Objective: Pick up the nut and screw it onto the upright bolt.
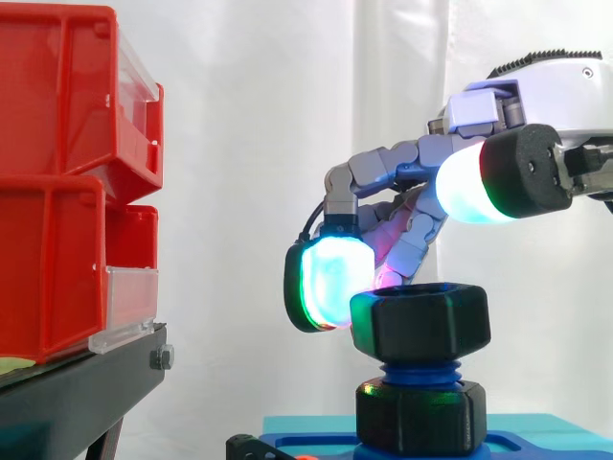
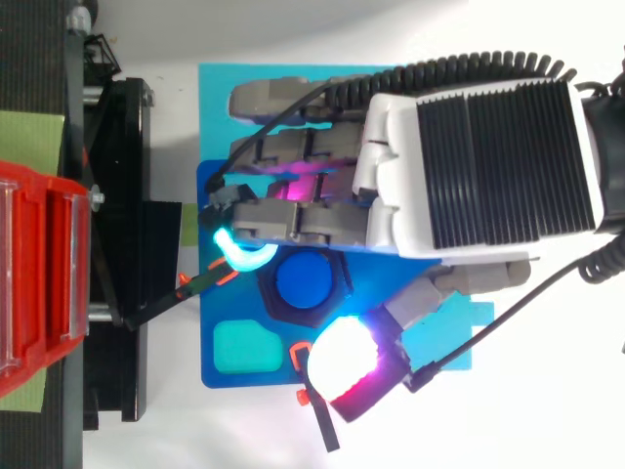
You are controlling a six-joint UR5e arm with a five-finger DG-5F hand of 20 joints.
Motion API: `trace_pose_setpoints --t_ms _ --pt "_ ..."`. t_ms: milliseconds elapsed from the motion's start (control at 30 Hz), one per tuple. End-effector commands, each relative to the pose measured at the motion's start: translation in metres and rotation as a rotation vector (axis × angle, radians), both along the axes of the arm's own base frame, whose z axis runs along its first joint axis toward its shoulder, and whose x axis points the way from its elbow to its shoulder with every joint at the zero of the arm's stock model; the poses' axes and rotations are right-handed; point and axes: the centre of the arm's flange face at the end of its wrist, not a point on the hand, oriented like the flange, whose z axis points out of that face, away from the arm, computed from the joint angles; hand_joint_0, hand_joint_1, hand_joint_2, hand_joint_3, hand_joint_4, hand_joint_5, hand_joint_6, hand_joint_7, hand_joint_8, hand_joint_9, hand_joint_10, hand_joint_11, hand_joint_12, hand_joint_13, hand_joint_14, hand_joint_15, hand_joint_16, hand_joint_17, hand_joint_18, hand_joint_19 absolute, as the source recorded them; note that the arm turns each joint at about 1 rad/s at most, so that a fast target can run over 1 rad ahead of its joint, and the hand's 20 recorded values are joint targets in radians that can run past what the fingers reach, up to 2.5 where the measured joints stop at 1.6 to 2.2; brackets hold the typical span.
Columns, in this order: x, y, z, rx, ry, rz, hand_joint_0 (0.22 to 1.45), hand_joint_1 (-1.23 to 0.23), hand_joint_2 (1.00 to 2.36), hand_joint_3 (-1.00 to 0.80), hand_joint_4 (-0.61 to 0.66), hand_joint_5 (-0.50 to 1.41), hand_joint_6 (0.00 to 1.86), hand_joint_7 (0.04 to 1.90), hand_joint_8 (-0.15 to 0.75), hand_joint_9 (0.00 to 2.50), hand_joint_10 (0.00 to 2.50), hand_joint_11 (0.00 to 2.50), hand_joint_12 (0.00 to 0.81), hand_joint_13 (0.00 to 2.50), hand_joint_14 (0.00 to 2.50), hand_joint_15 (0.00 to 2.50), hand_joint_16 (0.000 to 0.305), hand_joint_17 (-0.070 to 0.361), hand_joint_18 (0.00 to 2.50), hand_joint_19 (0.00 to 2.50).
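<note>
While the black nut (image 1: 421,321) sits high on the blue upright bolt (image 1: 419,372), the hand (image 2: 439,166) curls its fingers round it. One glowing pad (image 1: 330,278) presses its 9 o'clock side, and the thumb pad (image 2: 342,366) stays apart at 5 o'clock. Stacked red bins (image 1: 57,192) stand at 9 o'clock, their contents hidden.

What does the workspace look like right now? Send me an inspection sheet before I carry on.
surface: blue fixture plate on a lighter teal base.
job's things: black nut sits on the upright blue bolt, thread showing between it and a black collar below.
clutter: green sheet on the stand by the bins; teal insert in the plate.
hand: arched over the nut; grip cannot be told.
cables: coiled black cable and thin black leads at the hand.
surroundings: red bins on a black stand, white curtain behind.
</note>
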Motion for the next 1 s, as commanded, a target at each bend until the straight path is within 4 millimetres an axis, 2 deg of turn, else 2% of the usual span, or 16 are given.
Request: trace_pose_setpoints --t_ms 0,400,667,767,833,867,933,967 --pt "-0.001 -0.007 0.0 0.001 0.0 -0.002 0.53 -0.18 1.0 -0.5 0.2 -0.01 0.52 1.51 0.294 0.96 0.0 0.0 0.215 0.57 0.0 0.0 0.015 0.035 0.16 0.0" --pt "-0.004 -0.027 0.003 0.004 -0.004 0.006 0.54 -0.19 1.0 -0.5 0.16 0.0 0.64 1.31 0.296 1.12 0.0 0.0 0.193 0.72 0.0 0.0 0.012 0.026 0.3 0.0" --pt "0.001 -0.038 0.026 0.005 -0.043 0.012 0.54 -0.21 1.0 -0.5 0.11 0.03 0.69 1.19 0.293 1.3 0.0 0.0 0.165 0.87 0.0 0.0 0.007 0.016 0.45 0.0" --pt "0.001 -0.039 0.034 0.004 -0.039 0.017 0.55 -0.21 1.0 -0.5 0.12 0.03 0.66 1.24 0.296 1.31 0.0 0.0 0.168 0.89 0.0 0.0 0.007 0.015 0.46 0.0" --pt "0.002 -0.039 0.038 0.001 -0.039 0.017 0.54 -0.21 1.0 -0.5 0.19 0.02 0.53 1.48 0.308 1.25 0.0 0.0 0.189 0.86 0.0 0.0 0.009 0.02 0.43 0.0" --pt "0.002 -0.039 0.042 0.0 -0.043 0.017 0.54 -0.21 1.0 -0.5 0.2 0.02 0.5 1.51 0.305 1.21 0.0 0.0 0.194 0.84 0.0 0.0 0.009 0.021 0.43 0.0" --pt "0.004 -0.039 0.045 -0.002 -0.048 0.017 0.54 -0.2 1.0 -0.5 0.23 -0.02 0.5 1.32 0.306 1.17 0.0 0.0 0.212 0.81 0.0 0.0 0.012 0.028 0.4 0.0" --pt "0.004 -0.039 0.05 -0.002 -0.057 0.017 0.54 -0.19 1.0 -0.5 0.24 -0.02 0.5 1.28 0.304 1.16 0.0 0.0 0.217 0.8 0.0 0.0 0.013 0.029 0.4 0.0"
